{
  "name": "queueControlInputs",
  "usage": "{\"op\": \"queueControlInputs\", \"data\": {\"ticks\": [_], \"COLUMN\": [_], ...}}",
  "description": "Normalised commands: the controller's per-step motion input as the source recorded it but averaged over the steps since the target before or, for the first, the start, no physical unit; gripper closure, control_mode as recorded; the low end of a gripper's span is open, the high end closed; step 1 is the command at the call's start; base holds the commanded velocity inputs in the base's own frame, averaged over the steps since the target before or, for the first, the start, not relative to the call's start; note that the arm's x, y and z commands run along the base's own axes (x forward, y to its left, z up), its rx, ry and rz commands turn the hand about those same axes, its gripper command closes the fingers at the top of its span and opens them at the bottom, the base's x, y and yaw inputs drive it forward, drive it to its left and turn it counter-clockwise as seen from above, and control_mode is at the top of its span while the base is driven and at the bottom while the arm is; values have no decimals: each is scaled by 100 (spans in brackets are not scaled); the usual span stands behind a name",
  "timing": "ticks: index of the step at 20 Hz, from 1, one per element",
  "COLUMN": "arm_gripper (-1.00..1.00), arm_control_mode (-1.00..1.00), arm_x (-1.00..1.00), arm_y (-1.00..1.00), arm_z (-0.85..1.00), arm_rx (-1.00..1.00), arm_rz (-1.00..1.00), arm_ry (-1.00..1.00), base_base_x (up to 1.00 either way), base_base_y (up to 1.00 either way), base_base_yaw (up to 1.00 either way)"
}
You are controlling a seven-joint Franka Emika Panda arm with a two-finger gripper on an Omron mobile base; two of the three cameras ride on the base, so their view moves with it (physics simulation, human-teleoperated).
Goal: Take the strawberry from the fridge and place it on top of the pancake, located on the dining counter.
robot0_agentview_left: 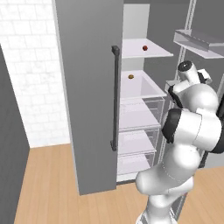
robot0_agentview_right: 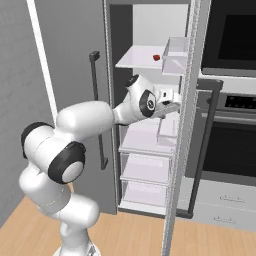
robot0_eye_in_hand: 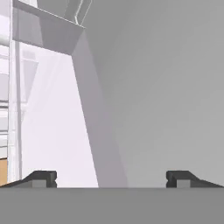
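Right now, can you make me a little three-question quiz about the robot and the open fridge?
1. True or false: the tiny dark-red strawberry lies on the top white shelf of the tall grey fridge.
2. The two-finger gripper is: A open and empty, B shut on the strawberry, C shut on the small yellow-orange item.
3. Fill in: the yellow-orange item sits one shelf ___ the strawberry.

Key: 1 true; 2 A; 3 below.
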Motion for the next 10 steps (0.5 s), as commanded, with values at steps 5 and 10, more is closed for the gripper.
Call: {"op": "queueControlInputs", "data": {"ticks": [5, 10], "arm_gripper": [-100, -100], "arm_control_mode": [-100, -100], "arm_x": [-32, -69], "arm_y": [-41, 45], "arm_z": [20, 57], "arm_rx": [0, 0], "arm_rz": [-1, 0], "arm_ry": [-16, -25], "base_base_x": [0, 0], "base_base_y": [0, 0], "base_base_yaw": [0, 0]}}
